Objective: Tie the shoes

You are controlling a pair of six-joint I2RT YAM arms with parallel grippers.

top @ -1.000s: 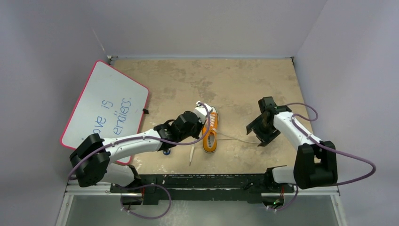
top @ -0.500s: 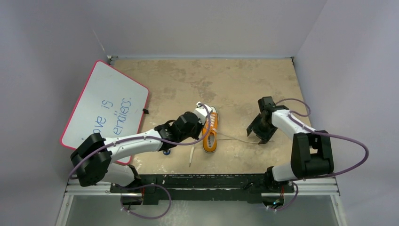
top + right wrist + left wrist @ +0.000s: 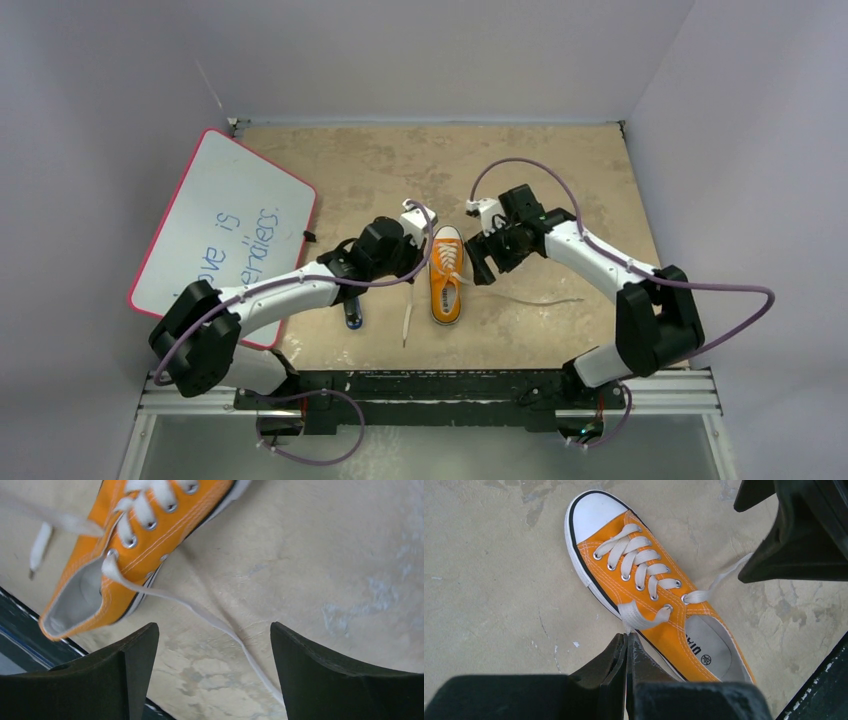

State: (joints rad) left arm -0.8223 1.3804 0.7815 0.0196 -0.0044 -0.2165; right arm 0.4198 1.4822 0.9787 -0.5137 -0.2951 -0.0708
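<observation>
The orange sneaker lies mid-table, white toe cap pointing away from me, laces untied. It shows in the left wrist view and the right wrist view. My left gripper is at the shoe's left side. In the left wrist view it is shut on the left lace close to the top eyelet. My right gripper is open at the shoe's right side. In its wrist view the right lace lies slack on the table between the fingers, untouched.
A blue-and-black marker lies left of the shoe under my left arm. A red-framed whiteboard leans at the far left. The right lace trails right across the table. Walls close in the table on three sides.
My right gripper has swung left from the right lace's far end to beside the shoe. My left gripper has shifted a little farther away, still at the shoe's left side.
</observation>
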